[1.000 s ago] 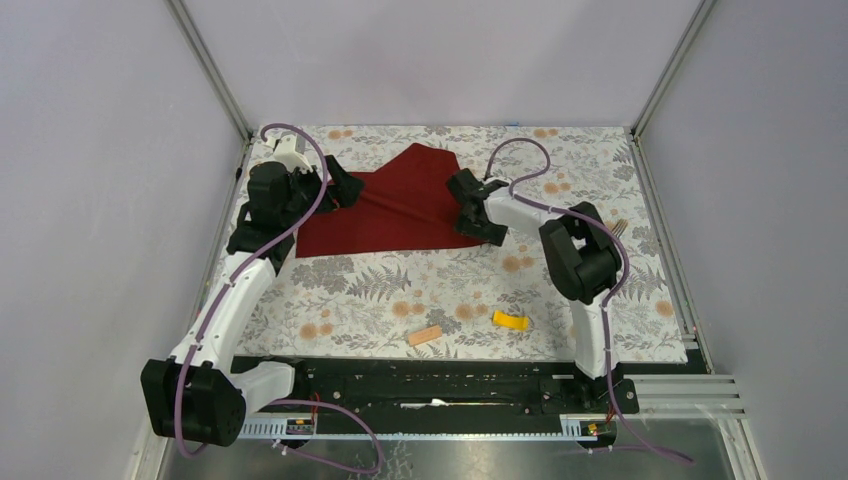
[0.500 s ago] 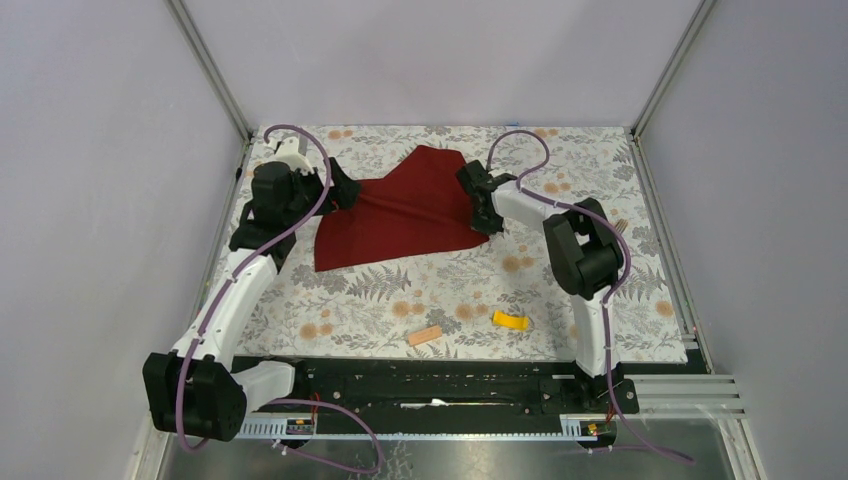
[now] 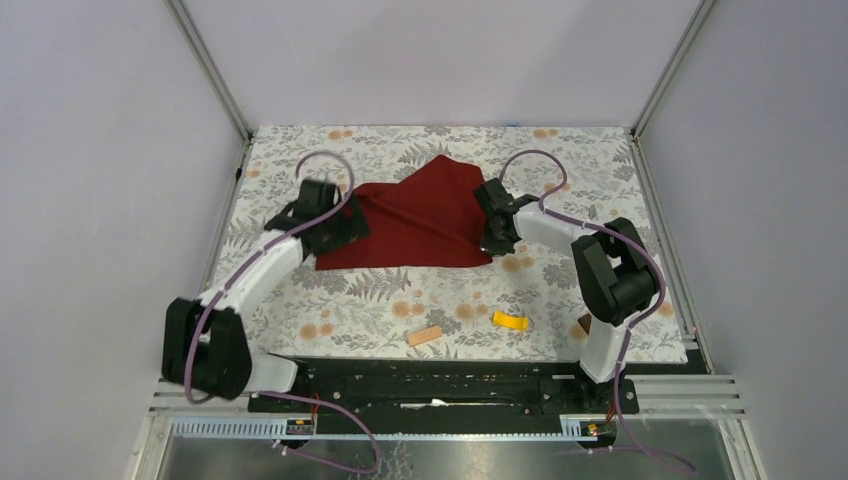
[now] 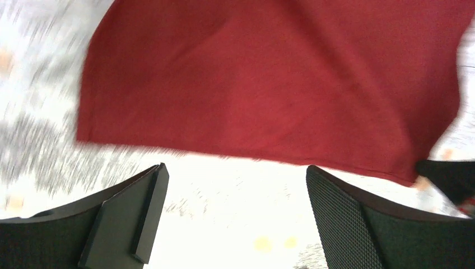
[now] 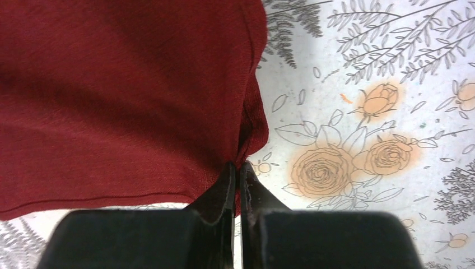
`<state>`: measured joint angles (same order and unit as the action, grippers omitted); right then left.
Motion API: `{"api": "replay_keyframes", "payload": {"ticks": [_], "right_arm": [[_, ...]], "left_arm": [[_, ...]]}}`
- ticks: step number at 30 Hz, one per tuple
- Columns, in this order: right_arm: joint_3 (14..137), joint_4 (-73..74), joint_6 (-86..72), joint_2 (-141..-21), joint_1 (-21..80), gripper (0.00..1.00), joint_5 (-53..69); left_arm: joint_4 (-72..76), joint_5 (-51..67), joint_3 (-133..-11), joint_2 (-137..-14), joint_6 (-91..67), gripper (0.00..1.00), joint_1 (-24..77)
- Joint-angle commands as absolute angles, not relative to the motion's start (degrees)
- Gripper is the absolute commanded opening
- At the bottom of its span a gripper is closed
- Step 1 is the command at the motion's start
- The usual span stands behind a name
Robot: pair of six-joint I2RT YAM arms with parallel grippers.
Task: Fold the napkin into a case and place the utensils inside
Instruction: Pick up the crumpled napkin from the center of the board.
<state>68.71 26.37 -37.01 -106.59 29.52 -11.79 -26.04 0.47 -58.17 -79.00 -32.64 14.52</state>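
While the left pincer (image 4: 234, 182) hangs wide open and empty at its left edge, the dark red soft cloth napkin (image 3: 420, 215) lies on the floral-print table (image 3: 350, 300), far centre; right pincer (image 5: 236, 171) pinched tight on its near-right corner.

The right gripper (image 5: 237, 182) pinches the edge of the dark red napkin (image 5: 123, 95) between its two black fingers, pressed together; the cloth bunches there into small folds; at the right lies a tablecloth (image 5: 386, 67) printed with orange roses (image 5: 322, 168).
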Motion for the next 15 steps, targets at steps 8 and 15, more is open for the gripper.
{"api": "replay_keyframes", "payload": {"ticks": [8,15], "right_arm": [[65.3,22.0,-35.1,-99.3,29.9,0.00,-6.9],[61.5,17.8,-32.9,-97.1,29.8,0.00,-4.2]], "left_arm": [[-39.8,-18.5,-50.7,-75.3,-47.5,0.99,10.0],[-33.4,-15.5,-52.1,-81.5,-44.4,0.87,7.9]]}}
